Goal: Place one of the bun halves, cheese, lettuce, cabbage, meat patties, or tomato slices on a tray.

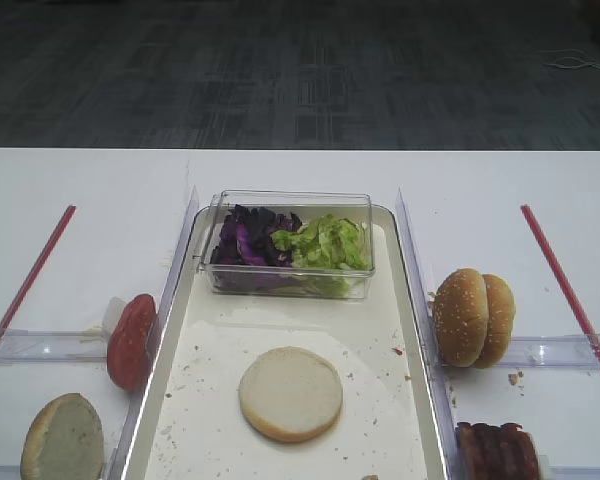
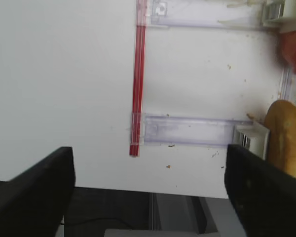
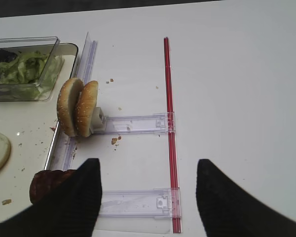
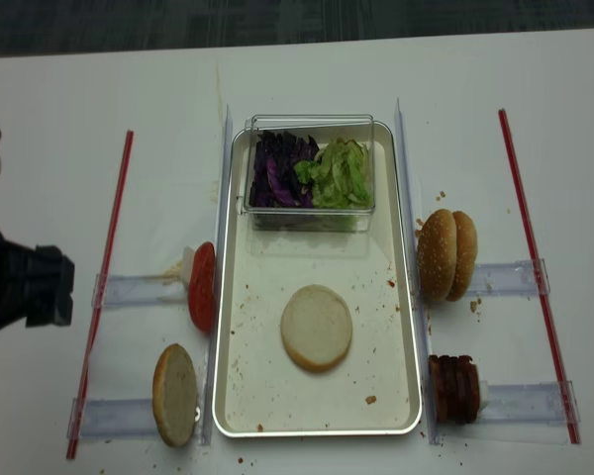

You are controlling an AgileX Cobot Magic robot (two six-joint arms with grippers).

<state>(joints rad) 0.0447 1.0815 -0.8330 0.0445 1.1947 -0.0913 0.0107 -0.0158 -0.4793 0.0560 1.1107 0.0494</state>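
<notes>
Now the cream-white bun half (image 1: pixel 291 393) lies flat on the crumb-speckled tray (image 1: pixel 391 300).

A pale, seedless bun half (image 1: pixel 291 393) lies flat, cream face up, on the off-white crumb-speckled tray (image 1: pixel 195 400), toward its near end. At the far end, purple cabbage (image 1: pixel 244 240) and green lettuce (image 1: pixel 323 243) sit side by side. Tomato slices (image 1: pixel 131 341) stand left of the tray, dark meat patties (image 1: pixel 497 452) right.
</notes>
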